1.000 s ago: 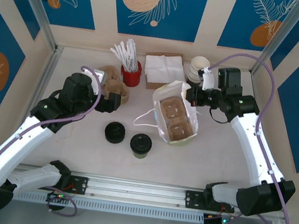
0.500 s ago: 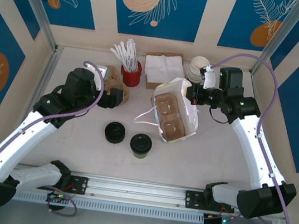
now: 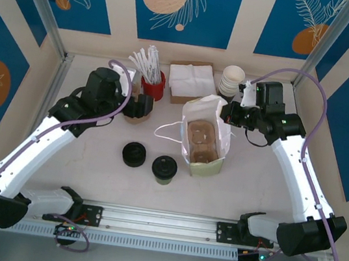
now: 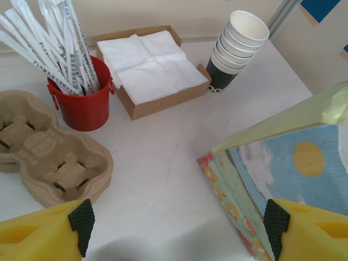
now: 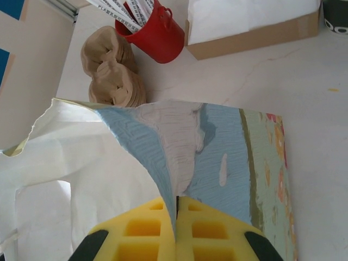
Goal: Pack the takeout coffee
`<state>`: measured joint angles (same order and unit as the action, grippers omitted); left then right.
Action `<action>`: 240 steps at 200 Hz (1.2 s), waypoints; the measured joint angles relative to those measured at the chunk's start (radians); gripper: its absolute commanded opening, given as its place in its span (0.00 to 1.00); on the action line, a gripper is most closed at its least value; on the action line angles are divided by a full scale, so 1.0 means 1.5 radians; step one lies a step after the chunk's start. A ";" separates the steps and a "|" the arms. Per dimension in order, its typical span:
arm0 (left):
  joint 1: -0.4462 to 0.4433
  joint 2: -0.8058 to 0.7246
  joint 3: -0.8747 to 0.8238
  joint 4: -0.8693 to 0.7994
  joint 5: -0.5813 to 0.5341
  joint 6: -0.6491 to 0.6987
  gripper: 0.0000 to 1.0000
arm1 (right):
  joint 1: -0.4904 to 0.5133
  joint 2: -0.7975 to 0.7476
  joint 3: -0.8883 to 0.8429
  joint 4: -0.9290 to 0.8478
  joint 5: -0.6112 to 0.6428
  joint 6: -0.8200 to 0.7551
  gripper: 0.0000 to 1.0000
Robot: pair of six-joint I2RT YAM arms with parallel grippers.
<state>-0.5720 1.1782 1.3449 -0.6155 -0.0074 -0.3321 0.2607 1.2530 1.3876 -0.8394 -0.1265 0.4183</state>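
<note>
Top external view is showing you the takeout coffee (image 3: 164,168): a small paper cup under a round black lid, standing on the table near the paper bag (image 3: 205,168), to its left. Your right gripper (image 5: 176,217) is pinching the bag's rim. Your left gripper (image 4: 176,228) is hovering spread wide, holding nothing.

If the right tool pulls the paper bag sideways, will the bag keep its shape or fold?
It will probably fold: the bag wall looks thin and is wrinkled where the right tool pinches it. The cardboard carrier inside may stiffen the bottom, so the base could slide rather than tip.
</note>
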 measured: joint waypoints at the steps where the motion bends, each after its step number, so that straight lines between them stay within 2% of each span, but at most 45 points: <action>1: -0.001 0.001 0.001 0.000 0.000 0.000 0.82 | 0.000 0.000 0.000 -0.001 0.000 0.001 0.00; 59: -0.047 0.036 0.048 -0.013 -0.002 0.001 0.82 | -0.018 0.009 0.008 -0.034 -0.001 0.026 0.00; 104: -0.085 0.050 0.052 -0.017 -0.024 0.000 0.82 | -0.056 0.031 0.024 -0.060 -0.013 0.029 0.02; 129: -0.100 0.049 0.051 -0.008 -0.045 0.000 0.81 | -0.084 0.034 0.024 -0.065 -0.019 0.042 0.12; 147: -0.112 0.050 0.049 -0.002 -0.070 0.001 0.82 | -0.110 0.034 0.020 -0.063 -0.022 0.053 0.25; 173: -0.123 0.054 0.048 -0.002 -0.116 0.001 0.81 | -0.146 0.034 0.001 -0.063 -0.020 0.056 0.36; 240: -0.183 0.062 0.051 -0.076 -0.194 -0.057 0.81 | -0.182 0.018 -0.008 -0.069 0.018 0.003 0.50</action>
<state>-0.8471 1.2705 1.4212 -0.7296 -0.2985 -0.4183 -0.0116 1.2797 1.3754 -0.9432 -0.0990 0.4229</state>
